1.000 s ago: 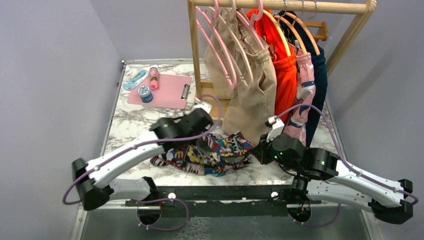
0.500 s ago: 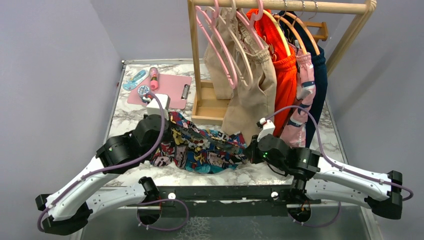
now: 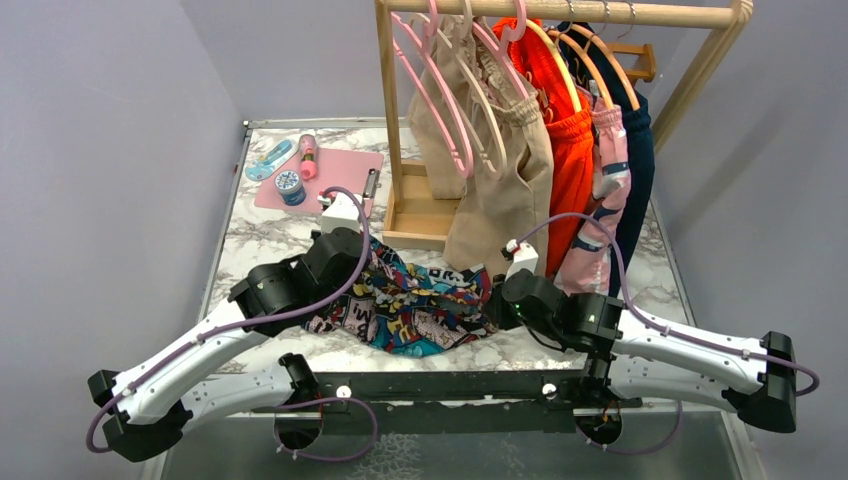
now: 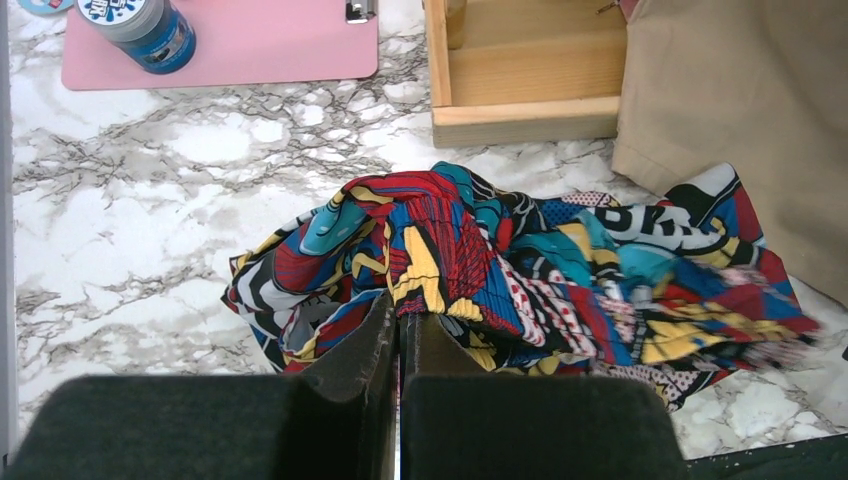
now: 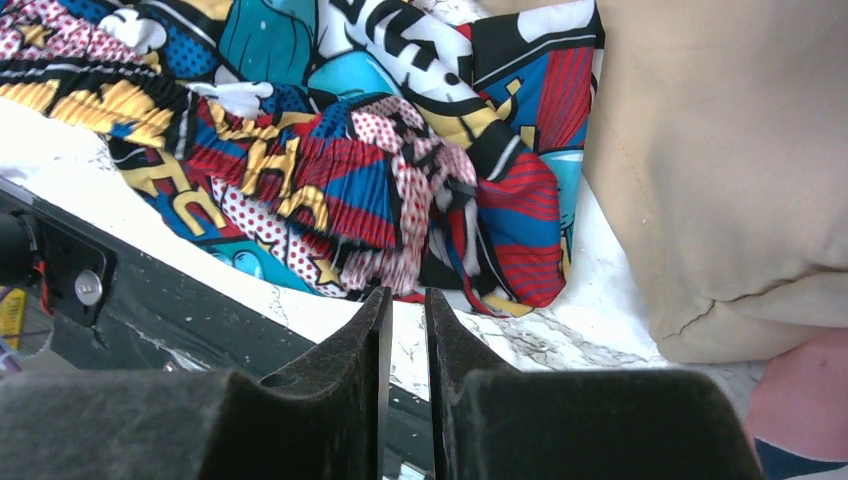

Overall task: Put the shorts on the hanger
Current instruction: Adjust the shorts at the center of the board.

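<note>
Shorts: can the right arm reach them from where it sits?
Likely yes: the right gripper sits just short of the shorts, jaws slightly apart, only bare table between; the beige garment hangs aside.

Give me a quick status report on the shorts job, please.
Left pincer shut on the shorts. Right pincer slightly open, empty. Shorts crumpled on the table, not hung. Beige garment hangs right beside them.

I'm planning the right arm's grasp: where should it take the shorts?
Probably the gathered waistband of the shorts, from the near right: it bunches into a raised ridge facing the right gripper, while beige shorts crowd the far side.
</note>
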`<move>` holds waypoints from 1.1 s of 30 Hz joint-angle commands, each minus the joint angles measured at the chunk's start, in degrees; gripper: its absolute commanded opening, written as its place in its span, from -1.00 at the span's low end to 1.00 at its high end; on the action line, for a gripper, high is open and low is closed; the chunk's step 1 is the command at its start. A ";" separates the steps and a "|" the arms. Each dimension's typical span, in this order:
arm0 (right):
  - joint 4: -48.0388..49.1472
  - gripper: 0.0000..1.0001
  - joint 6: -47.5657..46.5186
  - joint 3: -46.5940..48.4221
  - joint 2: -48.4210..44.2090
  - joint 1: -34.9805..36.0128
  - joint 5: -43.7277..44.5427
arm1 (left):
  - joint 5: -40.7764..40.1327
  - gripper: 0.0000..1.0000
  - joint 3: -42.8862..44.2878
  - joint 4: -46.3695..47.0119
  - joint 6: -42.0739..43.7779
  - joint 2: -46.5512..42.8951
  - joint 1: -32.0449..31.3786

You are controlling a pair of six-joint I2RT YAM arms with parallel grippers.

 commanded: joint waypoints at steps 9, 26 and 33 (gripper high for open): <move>6.57 -0.34 -5.71 1.37 3.91 -0.27 -0.32 | 1.43 -1.00 0.75 2.88 0.06 0.47 0.16; 10.33 0.02 -13.01 3.50 16.64 -0.26 3.04 | 1.95 -1.00 1.42 3.14 1.05 1.61 0.16; 14.62 -0.09 -13.76 4.00 20.71 -0.26 5.57 | 2.29 -1.00 1.39 3.19 1.21 1.16 0.16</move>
